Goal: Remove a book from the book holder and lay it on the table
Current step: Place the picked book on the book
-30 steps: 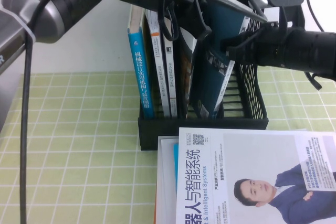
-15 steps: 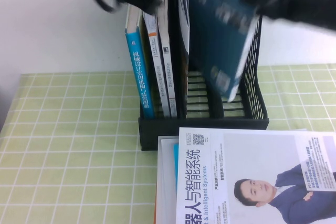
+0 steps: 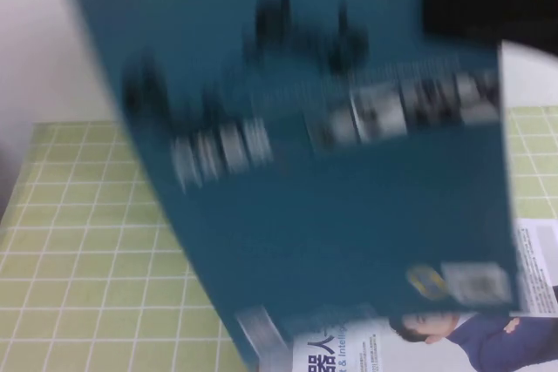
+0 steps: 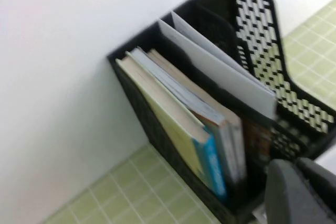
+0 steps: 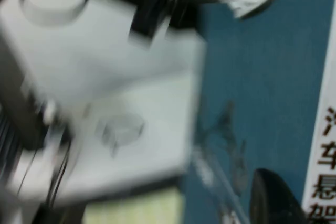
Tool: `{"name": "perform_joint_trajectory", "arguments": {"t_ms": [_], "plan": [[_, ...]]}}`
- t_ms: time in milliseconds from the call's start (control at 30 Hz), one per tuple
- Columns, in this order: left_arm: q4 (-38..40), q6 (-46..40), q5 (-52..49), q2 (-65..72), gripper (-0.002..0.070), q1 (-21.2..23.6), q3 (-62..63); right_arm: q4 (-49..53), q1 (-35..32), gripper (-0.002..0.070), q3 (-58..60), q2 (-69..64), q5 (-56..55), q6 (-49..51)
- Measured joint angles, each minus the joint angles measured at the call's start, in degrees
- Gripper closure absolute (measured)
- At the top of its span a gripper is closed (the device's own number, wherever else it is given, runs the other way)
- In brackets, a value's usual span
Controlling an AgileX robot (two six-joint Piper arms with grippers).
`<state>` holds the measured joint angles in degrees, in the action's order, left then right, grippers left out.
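One white book with a man in a blue suit on its cover lies flat at the near right of the tabletop, whose light green cloth carries a white grid. Above it, lifted clear of the cloth, the book fills most of the high view: a big dark teal cover, blurred, tilted so its lower corner hangs over the white book. The right pincer shows only as a dark blurred shape at the book's upper right edge; in the right wrist view one dark finger lies against the teal cover beside the white spine strip with black characters, so it appears clenched on the book.

Farther back, seen from the left wrist, the book holder stands against the pale wall, its black mesh side upright. A few books lean in one compartment, a blue spine among them, and white sheets stand in the next. The left pincer shows as a grey rounded shape near the holder; I cannot tell how its fingers stand.
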<state>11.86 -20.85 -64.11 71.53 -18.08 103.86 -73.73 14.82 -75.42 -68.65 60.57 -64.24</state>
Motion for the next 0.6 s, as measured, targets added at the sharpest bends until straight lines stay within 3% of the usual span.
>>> {"name": "perform_joint_trajectory", "arguments": {"t_ms": [133,300,433,600], "plan": [[2.41,0.39,0.60,-7.16,0.0678,0.00,-9.34,19.02,1.50,0.0545,-4.63,0.05,10.36,7.05],[6.10,2.53,4.12,-17.92,0.0678,0.00,-24.46,41.03,5.61,0.0545,-8.36,0.95,9.97,14.01],[11.29,4.43,7.67,-26.60,0.0678,0.00,-37.15,59.73,12.44,0.0545,-8.76,1.05,4.85,20.08],[13.57,4.97,11.67,-34.16,0.0678,0.00,-49.71,82.59,25.55,0.0545,-9.07,-1.09,3.59,32.17]]}}
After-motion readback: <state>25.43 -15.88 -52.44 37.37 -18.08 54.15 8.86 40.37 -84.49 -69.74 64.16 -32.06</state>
